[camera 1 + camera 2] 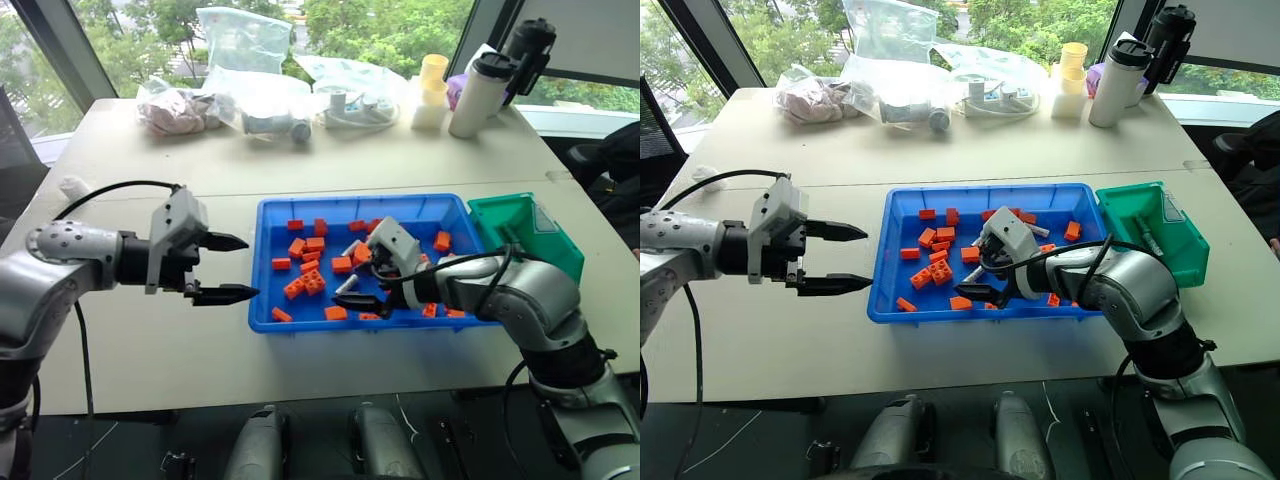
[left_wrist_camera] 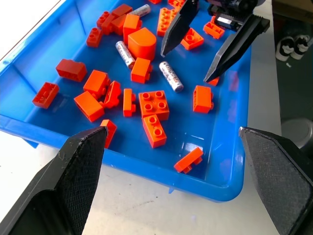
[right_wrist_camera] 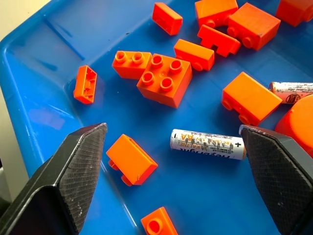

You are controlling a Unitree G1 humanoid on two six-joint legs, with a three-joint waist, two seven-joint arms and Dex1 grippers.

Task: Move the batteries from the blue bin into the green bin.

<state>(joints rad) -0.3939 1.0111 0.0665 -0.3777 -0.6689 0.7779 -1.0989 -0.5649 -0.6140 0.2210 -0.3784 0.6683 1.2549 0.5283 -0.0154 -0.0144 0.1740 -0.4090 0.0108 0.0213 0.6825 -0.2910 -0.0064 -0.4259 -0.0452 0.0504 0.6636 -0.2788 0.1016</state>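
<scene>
- The batteries lie loose on the floor of the blue bin (image 1: 268,215), mixed in among orange bricks (image 1: 305,283); one battery (image 3: 207,144) lies flat between the spread fingers of the right pincer, with its printed label facing up.
- A second battery (image 2: 128,54) lies just beside a rounded orange piece (image 2: 142,43), and a third (image 2: 142,9) shows near the bin's far side.
- The right pincer (image 1: 368,290) is wide open and empty, reaching down into the blue bin from its near right side, its tips just above the bin floor and not touching the battery.
- The left pincer (image 1: 228,268) is also open and empty; it hangs above the table (image 1: 150,340) just outside the blue bin's left wall, pointing toward the bin.
- The green bin (image 1: 545,240) stands touching the blue bin's right end; a slim grey object (image 1: 1149,242) lies inside it.
- Plastic bags (image 1: 245,40), cups (image 1: 432,85) and bottles (image 1: 480,95) stand along the table's far edge.
</scene>
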